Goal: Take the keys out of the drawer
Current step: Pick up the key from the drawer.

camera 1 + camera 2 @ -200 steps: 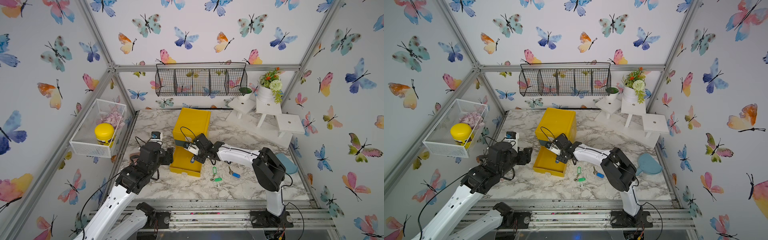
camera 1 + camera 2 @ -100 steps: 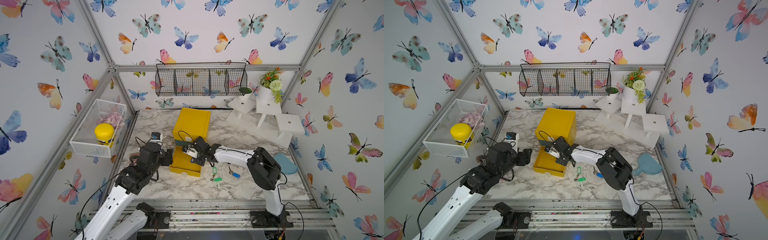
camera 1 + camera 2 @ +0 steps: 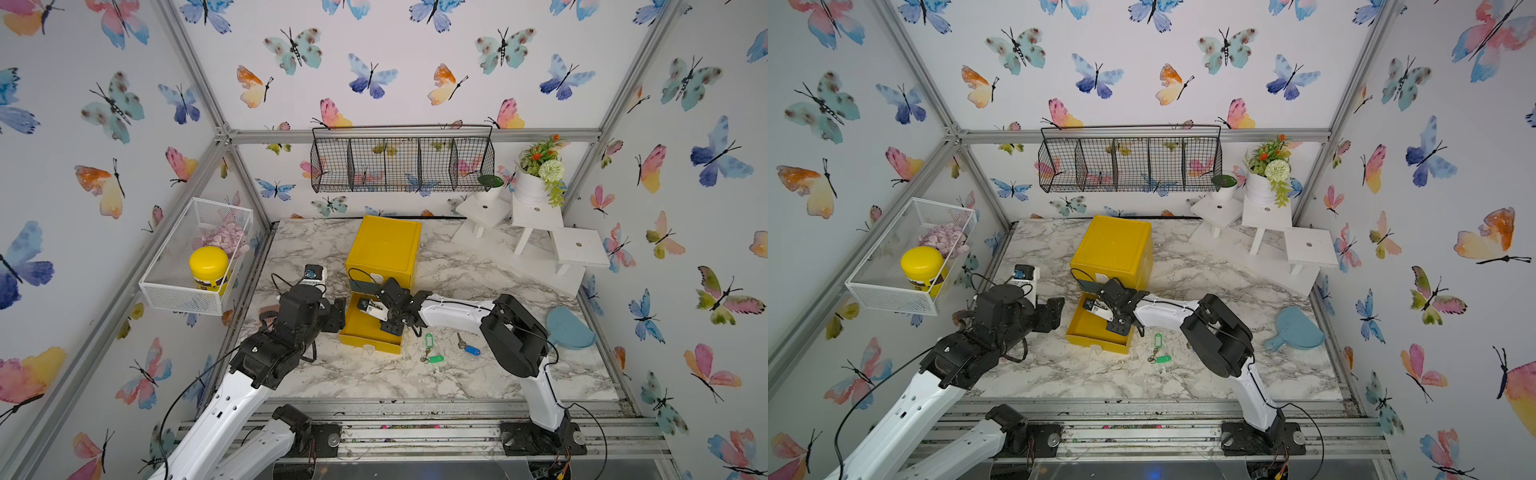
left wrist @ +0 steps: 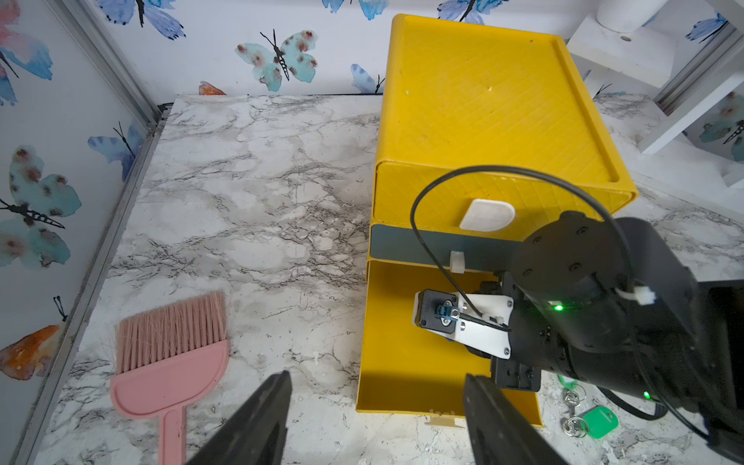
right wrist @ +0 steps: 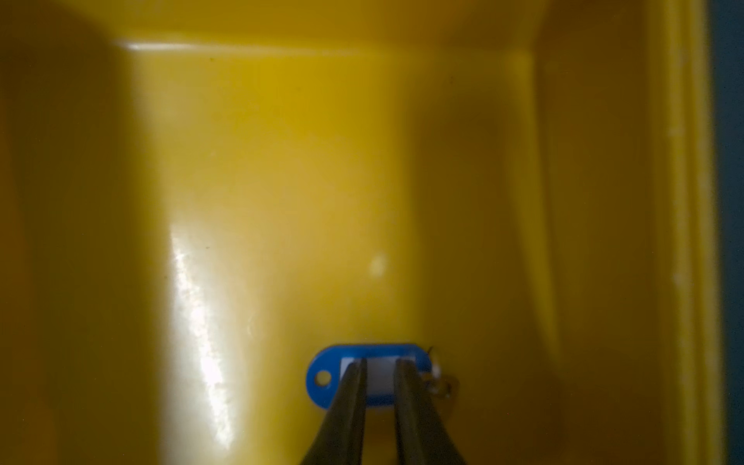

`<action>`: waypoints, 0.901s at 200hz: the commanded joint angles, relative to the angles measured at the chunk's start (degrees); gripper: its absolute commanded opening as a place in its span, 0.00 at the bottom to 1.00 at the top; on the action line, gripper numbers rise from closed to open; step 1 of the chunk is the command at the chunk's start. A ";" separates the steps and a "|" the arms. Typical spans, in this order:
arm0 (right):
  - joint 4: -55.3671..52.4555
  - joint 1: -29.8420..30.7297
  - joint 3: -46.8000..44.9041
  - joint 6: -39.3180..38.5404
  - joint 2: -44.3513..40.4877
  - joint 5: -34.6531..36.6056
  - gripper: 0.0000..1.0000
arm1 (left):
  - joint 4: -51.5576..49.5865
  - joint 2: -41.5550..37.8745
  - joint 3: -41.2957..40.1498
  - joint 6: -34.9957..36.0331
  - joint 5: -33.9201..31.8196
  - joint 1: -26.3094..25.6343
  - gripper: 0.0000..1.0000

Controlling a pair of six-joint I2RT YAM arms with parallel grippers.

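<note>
Pinch the blue key tag [image 5: 380,384], likely light, hard and slippy, by its thin edges, flat on the yellow drawer [image 4: 402,362] floor, right gripper [image 5: 380,362] open just a crack on top, gripping nothing, left gripper [image 4: 378,406] wide open, empty.

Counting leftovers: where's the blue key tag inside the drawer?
Right wrist view: the blue key tag lies flat on the yellow drawer floor, right at the right gripper tips, its ring beside it.

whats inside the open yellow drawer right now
One blue key tag lies on the drawer floor, its ring just showing, with the right gripper slightly parted over it. The visible floor is otherwise bare; the key itself and anything beneath the gripper are covered.
</note>
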 commanded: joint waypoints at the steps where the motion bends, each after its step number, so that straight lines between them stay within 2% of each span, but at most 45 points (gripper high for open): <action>1: -1.11 0.85 1.44 0.16 1.70 -2.53 0.20 | -0.47 -0.06 1.03 1.91 -0.37 0.38 0.73; 62: -1.45 1.03 6.07 -0.22 4.05 -9.88 0.20 | 0.27 0.84 2.20 3.07 -0.06 0.46 0.74; 96: -1.63 0.99 8.87 -0.19 4.68 -11.70 0.20 | 0.77 1.28 2.13 3.52 0.20 0.56 0.74; 139: -2.91 0.99 11.72 3.77 2.45 -3.57 0.21 | 1.44 1.48 2.29 3.63 0.68 0.73 0.74; 180: -3.80 0.99 4.64 3.95 -1.43 1.89 0.17 | 1.63 1.13 2.01 3.53 0.58 0.73 0.74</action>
